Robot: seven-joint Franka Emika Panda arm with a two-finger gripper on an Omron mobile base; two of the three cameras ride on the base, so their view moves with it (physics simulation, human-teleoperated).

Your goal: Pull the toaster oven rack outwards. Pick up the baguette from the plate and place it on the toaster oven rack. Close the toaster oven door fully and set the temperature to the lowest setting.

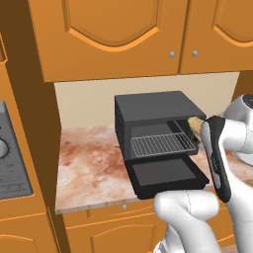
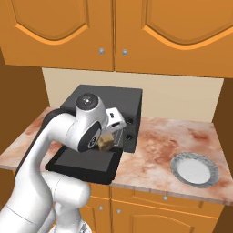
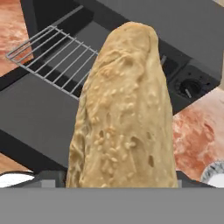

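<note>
Now, counting from the left: one toaster oven (image 1: 153, 111), one toaster oven rack (image 1: 163, 144), one toaster oven door (image 1: 165, 175), one baguette (image 3: 124, 118), one plate (image 2: 195, 169), and two control knobs on the oven's strip at its right end, the clearer one (image 3: 189, 89) seen from my hand.

On the marble desk (image 1: 89, 163) the oven is a boxy matte-black unit. Its door hangs folded down flat in front of the cavity, glass face up. Above the door the rack is a thin silver-grey wire grid, slid partway out of the cavity.

My fingers (image 2: 105, 142) are clamped on the baguette; they stand wide because the loaf fills the gap between them. In the right base view the loaf's blunt tan end peeks out just beside my wrist, above the open door and near the control strip. From my hand it reads as a long, flattish golden-brown loaf, its crust pitted and speckled with pale seeds, tapering to a rounded tip that points toward the oven. It is off the rack, above the front right part of the oven.

Far to the right, well apart from the oven, the round pale grey-white plate sits on the desk.
</note>
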